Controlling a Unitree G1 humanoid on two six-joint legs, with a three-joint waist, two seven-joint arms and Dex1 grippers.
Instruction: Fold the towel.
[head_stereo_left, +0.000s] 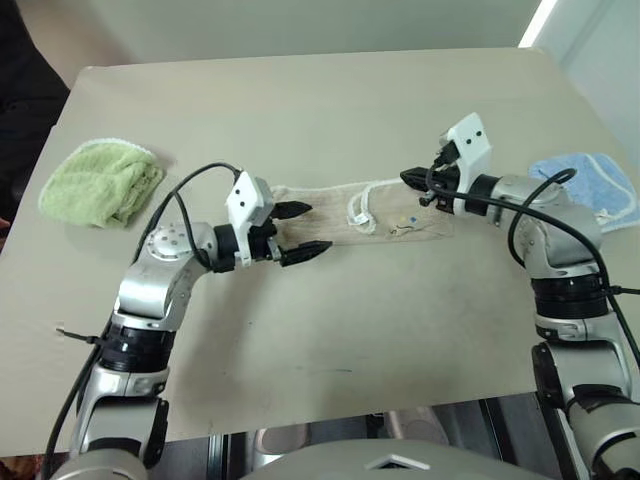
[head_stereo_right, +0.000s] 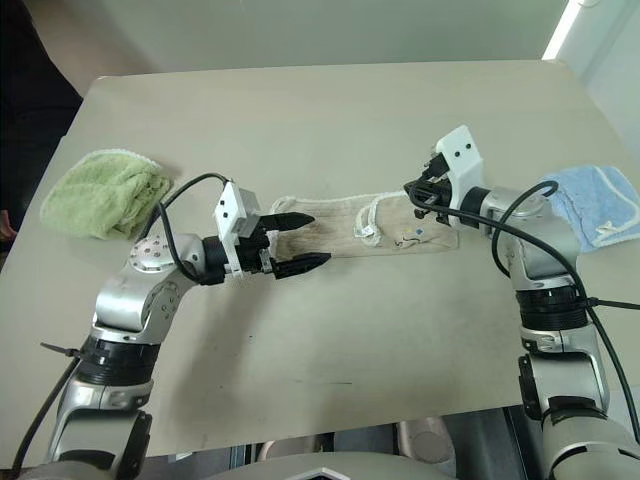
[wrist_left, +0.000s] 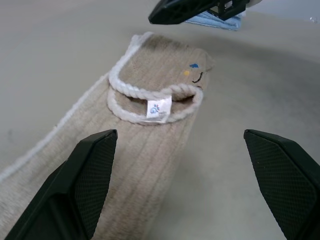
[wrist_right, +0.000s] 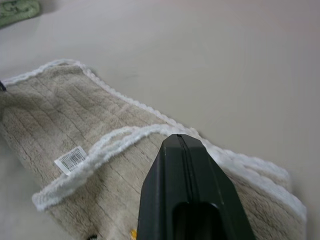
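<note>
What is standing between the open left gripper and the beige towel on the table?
Nothing visible. The left gripper is open at the end of the towel, with only bare table nearby. The green cloth and the blue cloth lie far off to the sides.

From my station I saw a beige table (head_stereo_left: 330, 110) spread under and beyond both pincers, its near edge below them. A pale wall (head_stereo_left: 300, 25) stood past the table's far edge. A bright light strip (head_stereo_left: 537, 22) glowed high beyond the right pincer.
</note>
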